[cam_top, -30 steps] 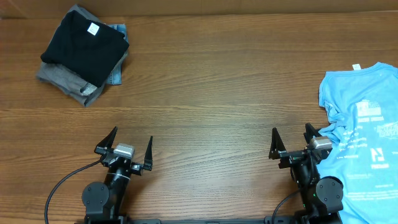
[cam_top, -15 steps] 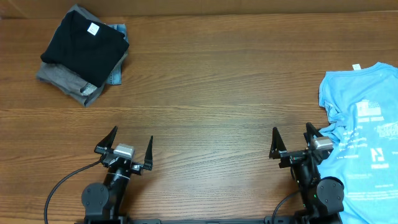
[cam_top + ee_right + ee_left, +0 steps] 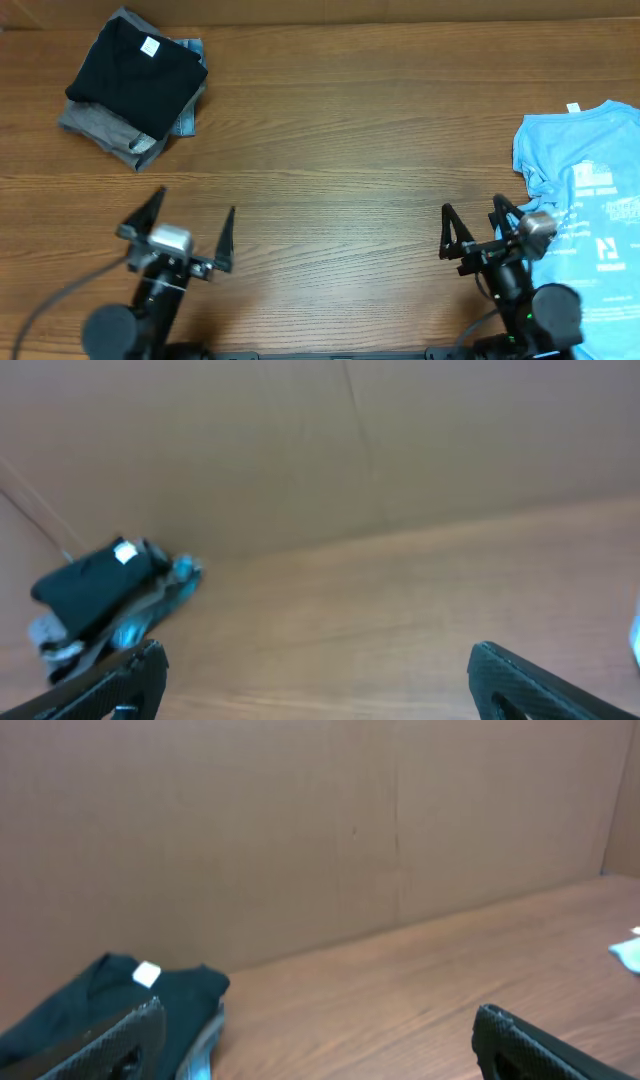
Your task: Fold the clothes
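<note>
The left gripper [image 3: 196, 200] and right gripper [image 3: 471, 203] both gape wide, empty, near side. The shirt [image 3: 585, 230] lies unfolded at right, its edge cut off from view, and a folded stack [image 3: 135, 85] sits far left.

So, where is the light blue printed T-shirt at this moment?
In the overhead view, the light blue printed T-shirt lies spread at the right edge of the wooden table, beside the right hand.
</note>
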Controlling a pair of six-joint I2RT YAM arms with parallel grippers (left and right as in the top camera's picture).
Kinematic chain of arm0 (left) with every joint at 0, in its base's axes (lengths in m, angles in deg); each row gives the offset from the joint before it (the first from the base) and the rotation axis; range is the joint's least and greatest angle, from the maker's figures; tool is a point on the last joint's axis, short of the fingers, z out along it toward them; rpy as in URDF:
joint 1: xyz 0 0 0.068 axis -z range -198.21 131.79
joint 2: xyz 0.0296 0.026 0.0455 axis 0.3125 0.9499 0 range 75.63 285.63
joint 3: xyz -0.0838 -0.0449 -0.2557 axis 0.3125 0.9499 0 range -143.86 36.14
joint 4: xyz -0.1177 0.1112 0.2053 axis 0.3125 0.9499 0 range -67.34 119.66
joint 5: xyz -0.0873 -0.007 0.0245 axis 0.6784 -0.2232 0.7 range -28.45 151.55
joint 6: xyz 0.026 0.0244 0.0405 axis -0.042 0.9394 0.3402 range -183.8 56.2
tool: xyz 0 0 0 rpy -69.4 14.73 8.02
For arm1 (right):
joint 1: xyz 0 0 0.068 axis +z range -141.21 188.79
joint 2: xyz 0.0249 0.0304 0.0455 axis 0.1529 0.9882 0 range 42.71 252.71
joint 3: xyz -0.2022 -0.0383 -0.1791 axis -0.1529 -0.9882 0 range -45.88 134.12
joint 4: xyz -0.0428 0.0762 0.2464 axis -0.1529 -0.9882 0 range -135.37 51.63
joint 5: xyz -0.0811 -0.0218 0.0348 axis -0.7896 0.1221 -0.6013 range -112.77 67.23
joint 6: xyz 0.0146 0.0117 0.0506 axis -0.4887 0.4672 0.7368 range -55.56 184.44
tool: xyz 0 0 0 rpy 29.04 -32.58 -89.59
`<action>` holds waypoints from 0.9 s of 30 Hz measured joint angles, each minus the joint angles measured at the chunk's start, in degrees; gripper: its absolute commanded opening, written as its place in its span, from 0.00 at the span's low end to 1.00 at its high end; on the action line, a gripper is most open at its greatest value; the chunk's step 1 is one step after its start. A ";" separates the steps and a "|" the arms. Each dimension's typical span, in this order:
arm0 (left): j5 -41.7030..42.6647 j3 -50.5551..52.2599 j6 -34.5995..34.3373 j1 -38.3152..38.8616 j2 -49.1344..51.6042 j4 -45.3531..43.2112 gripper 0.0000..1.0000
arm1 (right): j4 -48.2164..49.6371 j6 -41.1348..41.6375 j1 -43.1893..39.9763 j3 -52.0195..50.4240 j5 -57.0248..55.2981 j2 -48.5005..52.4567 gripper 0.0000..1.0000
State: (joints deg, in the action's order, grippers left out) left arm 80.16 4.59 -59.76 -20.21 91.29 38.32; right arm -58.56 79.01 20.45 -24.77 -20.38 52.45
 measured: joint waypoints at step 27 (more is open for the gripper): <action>6.01 -66.93 -2.43 0.00 60.85 63.01 1.00 | -37.33 6.01 -9.27 58.84 5.01 71.78 0.95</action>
State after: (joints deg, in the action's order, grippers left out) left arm 86.17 -62.34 -62.19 -20.21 152.14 101.34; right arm -95.89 85.02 11.19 34.06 -15.37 124.23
